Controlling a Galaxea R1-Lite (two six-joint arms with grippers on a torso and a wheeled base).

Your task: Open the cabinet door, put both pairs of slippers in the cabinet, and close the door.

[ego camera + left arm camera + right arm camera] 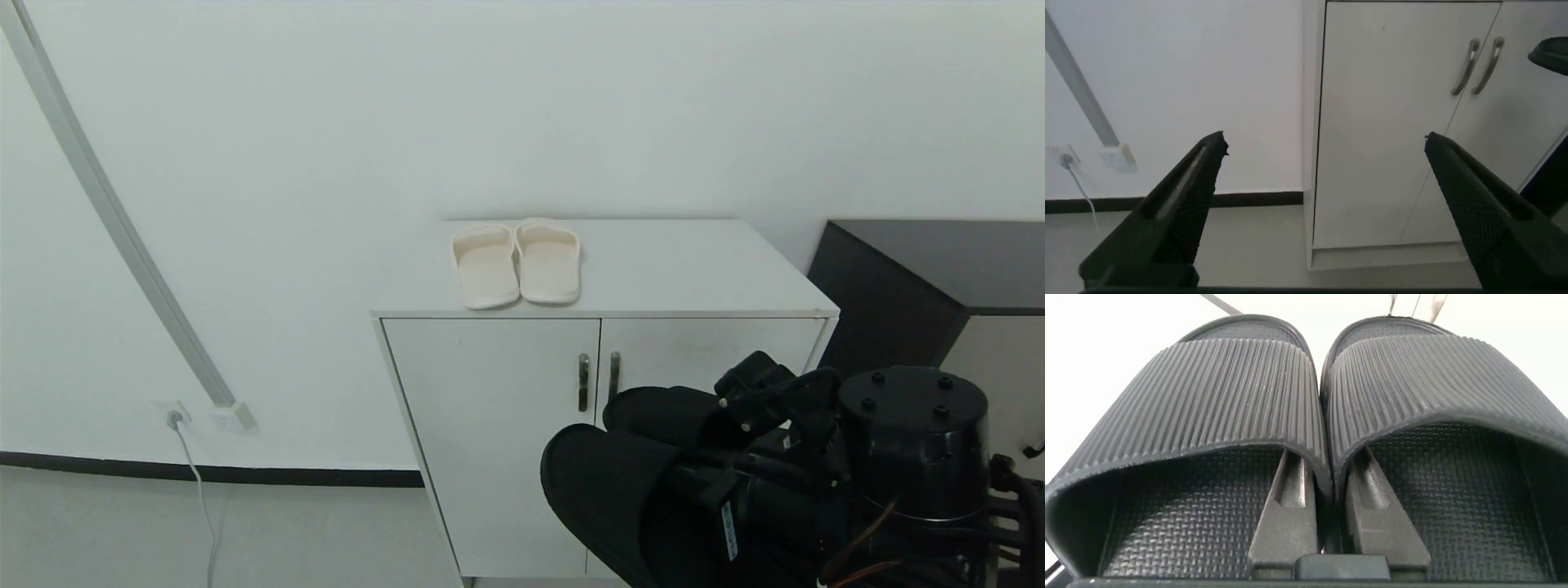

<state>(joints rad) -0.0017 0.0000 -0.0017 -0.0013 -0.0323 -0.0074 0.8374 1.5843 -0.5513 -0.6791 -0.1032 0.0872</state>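
A white cabinet (490, 425) stands against the wall with both doors closed; its two metal handles (583, 382) meet at the middle. On its top lies a cream pair of slippers (516, 263), side by side. A black pair of slippers (612, 482) hangs in front of the right door, low down. My right gripper (1327, 527) is shut on the black pair, one finger (1282, 518) inside each slipper, pinching the inner walls together. My left gripper (1325, 143) is open, facing the left door (1396, 122) from some way off, with the handles (1466, 67) beyond it.
A dark cabinet (939, 269) stands just right of the white one. On the wall at left are a slanted cable duct (106, 204) and a socket (175, 418) with a cord hanging to the floor. Bare floor (204, 531) lies left of the cabinet.
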